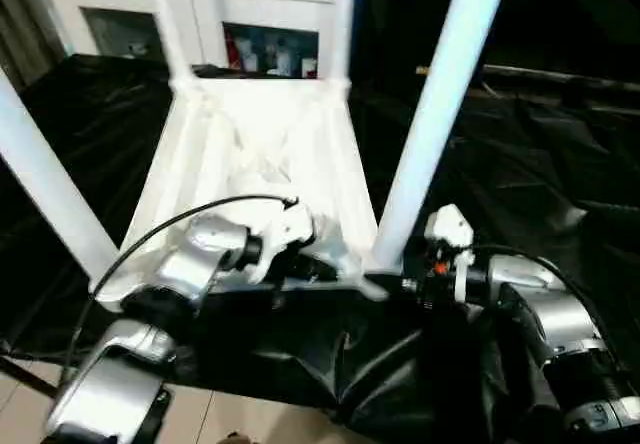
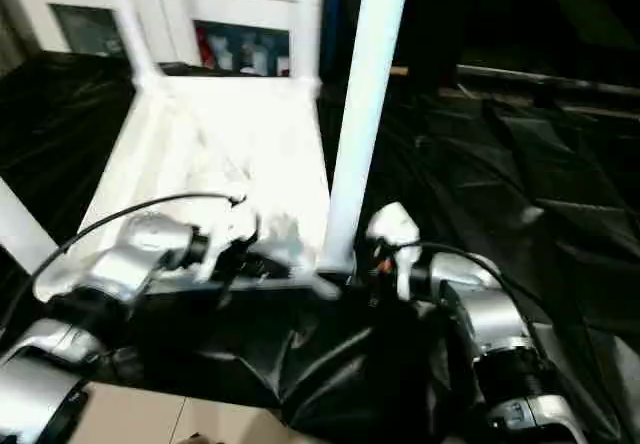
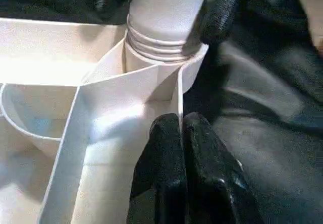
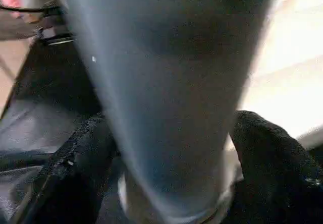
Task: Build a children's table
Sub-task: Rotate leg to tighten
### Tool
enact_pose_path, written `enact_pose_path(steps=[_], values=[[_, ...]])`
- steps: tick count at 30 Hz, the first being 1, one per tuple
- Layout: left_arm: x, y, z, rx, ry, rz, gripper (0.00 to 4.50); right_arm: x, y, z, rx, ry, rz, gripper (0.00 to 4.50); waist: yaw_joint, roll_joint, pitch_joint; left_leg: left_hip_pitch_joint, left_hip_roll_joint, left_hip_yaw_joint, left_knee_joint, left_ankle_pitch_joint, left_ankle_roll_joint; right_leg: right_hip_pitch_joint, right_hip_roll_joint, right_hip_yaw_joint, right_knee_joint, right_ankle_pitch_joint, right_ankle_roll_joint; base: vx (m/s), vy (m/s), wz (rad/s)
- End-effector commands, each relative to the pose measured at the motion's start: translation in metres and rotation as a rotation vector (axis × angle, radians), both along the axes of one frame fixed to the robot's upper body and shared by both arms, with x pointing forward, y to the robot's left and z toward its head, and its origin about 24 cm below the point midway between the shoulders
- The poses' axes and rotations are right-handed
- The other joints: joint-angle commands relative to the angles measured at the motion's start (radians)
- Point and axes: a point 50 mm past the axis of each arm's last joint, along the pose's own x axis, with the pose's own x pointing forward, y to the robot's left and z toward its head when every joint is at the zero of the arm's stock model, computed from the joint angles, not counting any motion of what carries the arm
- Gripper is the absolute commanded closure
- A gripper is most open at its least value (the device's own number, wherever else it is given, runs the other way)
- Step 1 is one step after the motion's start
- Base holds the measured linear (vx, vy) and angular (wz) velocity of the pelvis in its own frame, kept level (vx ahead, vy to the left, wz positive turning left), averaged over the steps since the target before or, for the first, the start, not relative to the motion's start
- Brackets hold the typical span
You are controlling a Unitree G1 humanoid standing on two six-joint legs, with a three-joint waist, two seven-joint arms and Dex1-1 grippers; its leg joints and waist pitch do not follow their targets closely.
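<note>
1. The white tabletop (image 1: 250, 154) lies upside down on the black-draped worktop (image 1: 560, 164), ribs up, w/ four legs sticking up.
2. The near-right leg (image 1: 430, 124) stands in its round corner socket (image 3: 194, 65), right by both pincers.
3. L pincer (image 3: 180, 128): its two black fingers are pressed together on a thin rib of the tabletop, just beside that socket.
4. R pincer (image 4: 166, 148): fingers spread, one on each side of the leg's low end; can't tell if they touch it.
</note>
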Motion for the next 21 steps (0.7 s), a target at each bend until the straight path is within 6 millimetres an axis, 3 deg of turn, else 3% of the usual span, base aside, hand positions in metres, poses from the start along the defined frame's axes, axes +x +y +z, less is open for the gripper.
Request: enact_pose_path(steps=[1,5,6,7,14,17,19,21], values=[[-0.002,-0.006,0.007,-0.009,-0.010,-0.060,4.50,0.000,-0.001,0.005,0.005,-0.006,0.034,1.07,0.000,-0.001,-0.054,0.020,0.042,-0.014,-0.067,-0.230,0.045,0.042,-0.078,0.043,-0.073,-0.197,-0.232,0.000,0.000,0.00],[-0.003,0.000,0.008,-0.002,-0.008,-0.060,4.50,-0.003,0.002,0.005,0.012,0.009,0.082,1.29,0.000,-0.010,-0.053,0.018,0.040,-0.016,-0.071,-0.252,0.030,0.043,-0.081,0.043,-0.078,-0.255,-0.211,0.000,0.000,0.00],[-0.003,0.000,0.009,-0.002,-0.009,-0.058,4.50,-0.003,0.003,0.005,0.012,0.010,0.087,1.44,-0.001,-0.007,-0.052,0.018,0.041,-0.018,-0.072,-0.252,0.027,0.042,-0.081,0.043,-0.078,-0.263,-0.206,0.000,0.000,0.00],[-0.004,0.000,0.009,-0.002,-0.009,-0.056,4.50,-0.004,0.004,0.004,0.018,0.015,0.097,1.53,-0.003,-0.011,-0.053,0.017,0.040,-0.017,-0.071,-0.243,0.027,0.043,-0.080,0.044,-0.077,-0.253,-0.205,0.000,0.000,0.00],[-0.001,-0.003,0.008,-0.012,-0.021,-0.002,4.50,-0.007,0.007,0.001,0.043,0.041,0.088,1.96,-0.001,-0.010,-0.054,0.017,0.038,-0.015,-0.067,-0.205,0.038,0.044,-0.078,0.043,-0.071,-0.187,-0.222,0.000,0.000,0.00],[0.009,-0.009,0.008,-0.019,-0.073,0.102,4.50,-0.004,0.007,-0.008,0.035,0.045,-0.021,2.16,-0.003,-0.011,-0.050,0.017,0.036,-0.016,-0.068,-0.231,0.029,0.042,-0.080,0.044,-0.079,-0.245,-0.209,0.000,0.000,0.00],[0.016,-0.016,0.008,-0.028,-0.101,0.170,4.50,0.000,0.007,-0.015,0.028,0.047,-0.119,2.17,-0.008,-0.010,-0.047,0.021,0.033,-0.020,-0.070,-0.276,0.010,0.037,-0.083,0.044,-0.090,-0.348,-0.180,0.000,0.000,0.00],[0.021,-0.024,0.008,-0.034,-0.120,0.225,4.50,0.005,0.008,-0.023,0.012,0.046,-0.232,2.24,-0.011,-0.011,-0.047,0.022,0.033,-0.023,-0.073,-0.291,-0.003,0.036,-0.081,0.043,-0.094,-0.379,-0.163,0.000,0.000,0.00]])
